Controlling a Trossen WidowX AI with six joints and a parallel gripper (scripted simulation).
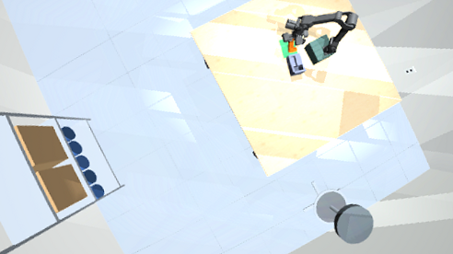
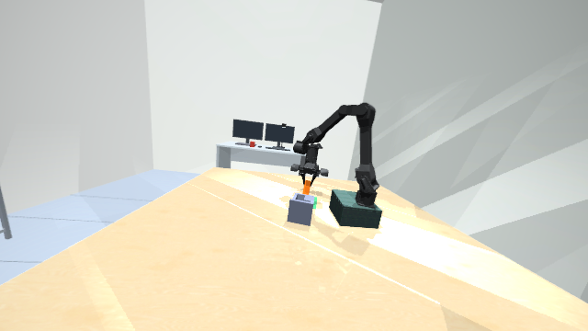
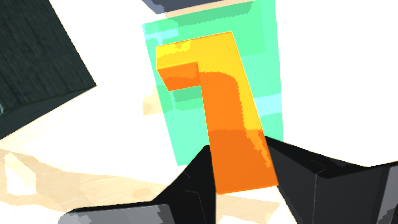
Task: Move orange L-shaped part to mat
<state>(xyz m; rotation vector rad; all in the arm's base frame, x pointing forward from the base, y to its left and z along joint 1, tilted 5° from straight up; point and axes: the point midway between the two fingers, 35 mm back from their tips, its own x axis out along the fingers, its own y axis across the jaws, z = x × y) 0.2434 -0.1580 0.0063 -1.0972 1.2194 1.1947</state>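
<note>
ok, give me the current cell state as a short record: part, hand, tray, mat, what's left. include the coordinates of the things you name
part: orange L-shaped part (image 1: 292,46) (image 2: 307,187) (image 3: 225,100), out of the pocket, over the mat
hand: hand (image 1: 293,39) (image 2: 308,180) (image 3: 235,147), closed on the part's straight end
tray: grey tray (image 1: 296,64) (image 2: 300,211), beside the mat
mat: green mat (image 1: 285,48) (image 2: 315,202) (image 3: 260,65), under the part
contact with mat: cannot tell
remaining: ensure part lies flat, release

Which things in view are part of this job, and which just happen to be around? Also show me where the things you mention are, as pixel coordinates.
Part of the job:
- orange L-shaped part (image 1: 292,46) (image 2: 307,187) (image 3: 225,110), held in the tool (image 1: 294,39) (image 2: 308,183) (image 3: 235,147)
- grey tray (image 1: 296,69) (image 2: 300,212)
- green mat (image 1: 285,48) (image 2: 315,202) (image 3: 260,75)

Just around:
- two monitors (image 2: 248,129)
- red mug (image 2: 252,144)
- round stool (image 1: 354,224)
- shelf rack (image 1: 34,169)
</note>
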